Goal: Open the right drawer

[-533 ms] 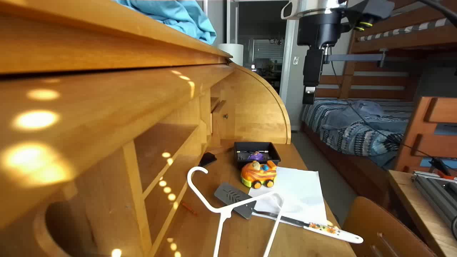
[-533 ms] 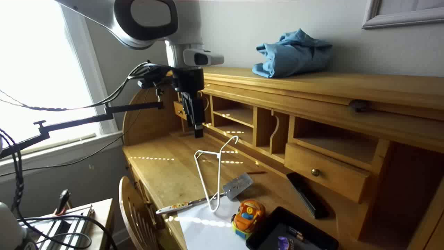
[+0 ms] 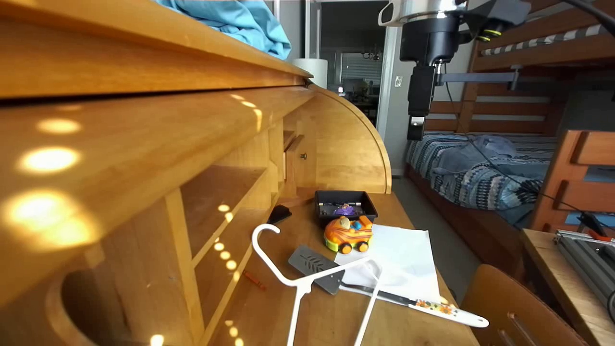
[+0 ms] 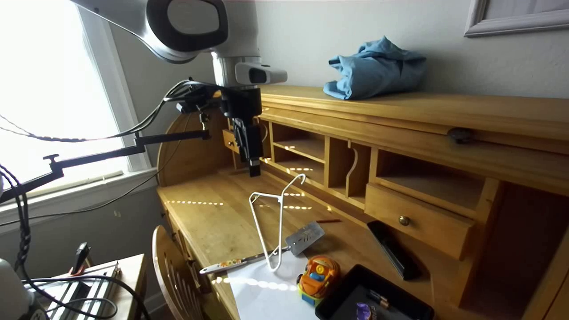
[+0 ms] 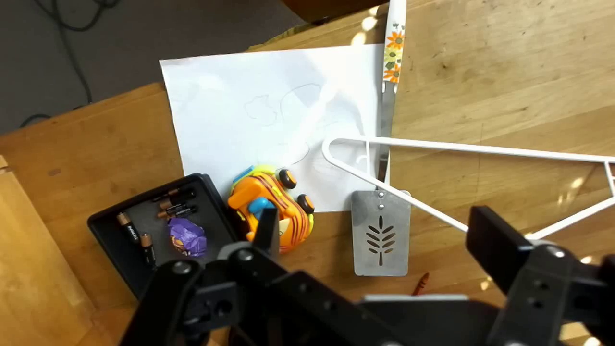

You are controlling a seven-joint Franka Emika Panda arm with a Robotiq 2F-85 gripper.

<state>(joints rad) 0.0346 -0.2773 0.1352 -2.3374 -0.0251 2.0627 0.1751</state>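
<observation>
The right drawer [image 4: 426, 226] is a honey-coloured wooden drawer with a flat front and a small round brass knob [image 4: 404, 220], below an open shelf of the desk hutch. In an exterior view its front stands a little proud of the frame. The drawer [image 3: 297, 166] also shows near the curved end panel in an exterior view, with its knob [image 3: 303, 156]. I cannot make it out in the wrist view. My gripper [image 5: 384, 238] is open and empty, fingers wide apart, pointing down. In both exterior views the gripper [image 3: 416, 129] [image 4: 254, 169] hangs above the desk, well away from the drawer.
A white hanger [image 4: 280, 213] stands up from the desk below the gripper. A spatula [image 5: 381, 235], toy car [image 5: 274, 206], black tray [image 4: 378, 289], paper [image 5: 269, 110] and crayon [image 5: 421, 283] lie on the desk. A long black object [image 4: 393, 249] lies below the drawer.
</observation>
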